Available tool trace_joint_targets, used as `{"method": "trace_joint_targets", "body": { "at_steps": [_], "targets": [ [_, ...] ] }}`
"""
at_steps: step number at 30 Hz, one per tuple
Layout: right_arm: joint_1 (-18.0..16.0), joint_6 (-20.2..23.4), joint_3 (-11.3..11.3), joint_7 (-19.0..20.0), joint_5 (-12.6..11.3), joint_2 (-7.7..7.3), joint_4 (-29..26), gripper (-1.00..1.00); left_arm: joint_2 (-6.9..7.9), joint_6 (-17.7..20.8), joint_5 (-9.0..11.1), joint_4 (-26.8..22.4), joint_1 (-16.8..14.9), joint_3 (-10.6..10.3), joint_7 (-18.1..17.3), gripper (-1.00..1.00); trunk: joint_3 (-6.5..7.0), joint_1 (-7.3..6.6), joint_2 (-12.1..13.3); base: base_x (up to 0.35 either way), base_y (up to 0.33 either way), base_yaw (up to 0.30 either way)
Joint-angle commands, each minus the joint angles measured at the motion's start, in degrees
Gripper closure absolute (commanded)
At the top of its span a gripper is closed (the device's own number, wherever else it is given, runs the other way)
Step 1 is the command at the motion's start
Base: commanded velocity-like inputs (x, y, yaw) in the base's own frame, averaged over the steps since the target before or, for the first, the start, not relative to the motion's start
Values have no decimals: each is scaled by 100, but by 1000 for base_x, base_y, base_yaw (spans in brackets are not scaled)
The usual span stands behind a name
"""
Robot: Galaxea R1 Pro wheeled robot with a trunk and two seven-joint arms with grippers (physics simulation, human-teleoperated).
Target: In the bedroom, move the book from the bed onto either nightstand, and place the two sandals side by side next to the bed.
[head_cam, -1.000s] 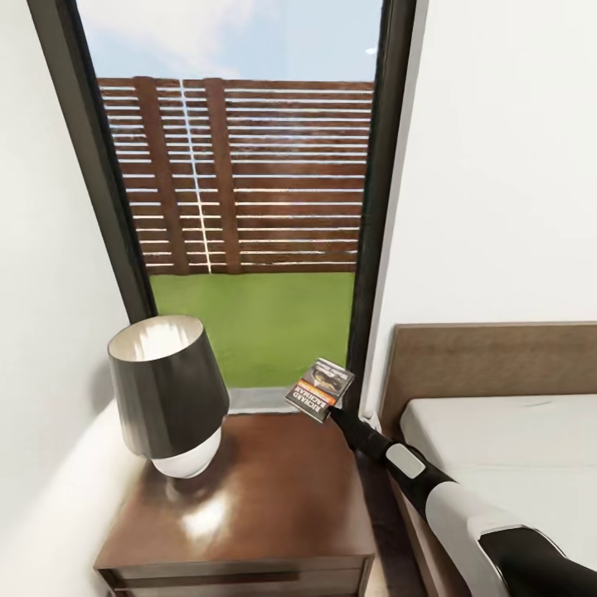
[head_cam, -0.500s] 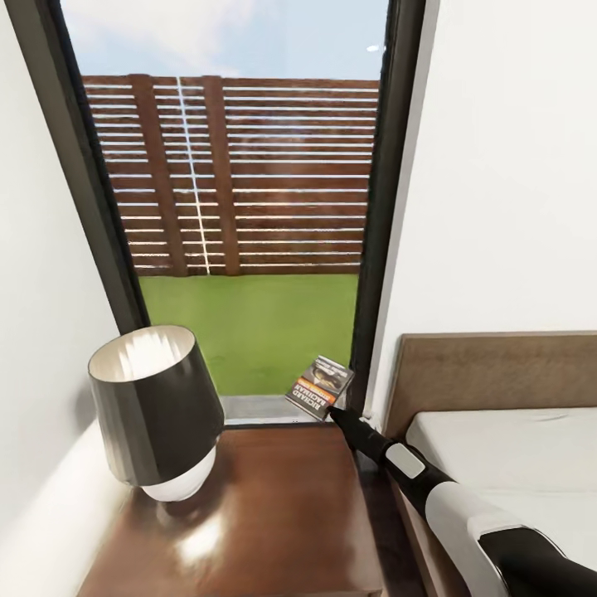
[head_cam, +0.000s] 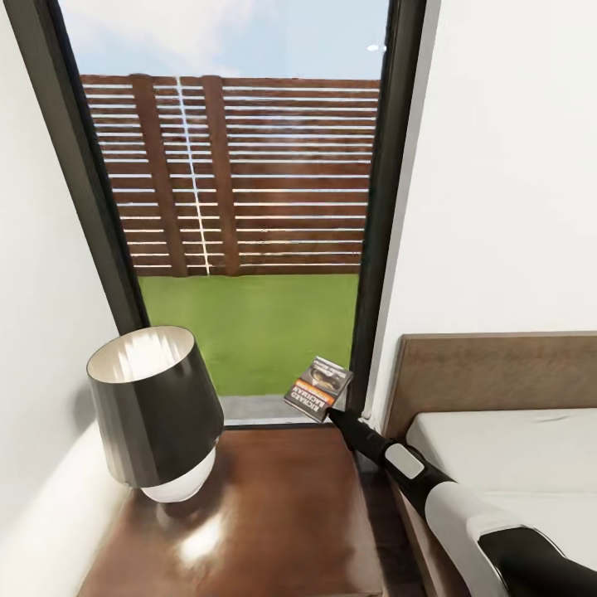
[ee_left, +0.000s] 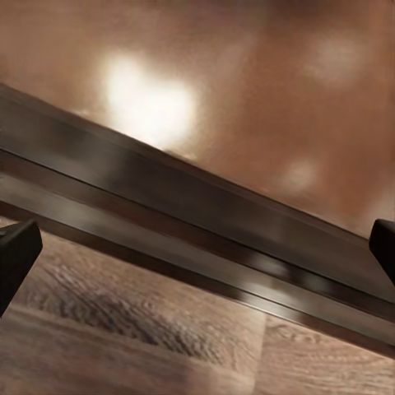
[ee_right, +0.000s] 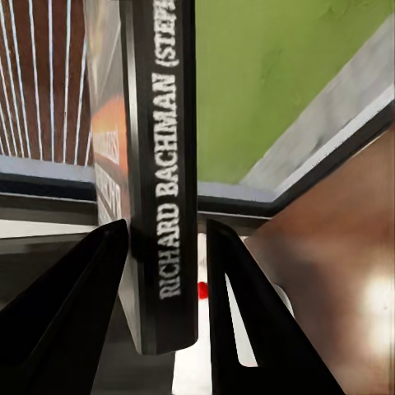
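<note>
Dark right gripper [head_cam: 331,412] gripped the book [head_cam: 318,387] above the nightstand's [head_cam: 274,514] far right corner; left gripper [ee_left: 197,243] was spread wide.

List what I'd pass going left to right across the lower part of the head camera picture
Lamp → nightstand → book, held up in the right claw → bed, with its headboard and mattress.
</note>
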Motion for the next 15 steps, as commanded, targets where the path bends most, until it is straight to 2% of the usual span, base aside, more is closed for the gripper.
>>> {"method": "trace_joint_targets", "body": {
  "at_steps": [1,10,15],
  "targets": [
    [-5,17,52,7,-64,-2,3,100,11,-20,61,7,-4,-50,-24,-100,-5,-1,-3,0,0,0],
    [-5,19,126,-22,-63,-5,7,100,70,-16,84,13,-4,-51,-79,-100,-5,-1,-3,0,0,0],
    [-5,71,149,-178,-59,-7,9,100,117,0,94,11,-4,-49,-223,-100,-5,-1,-3,0,0,0]
  ]
}}
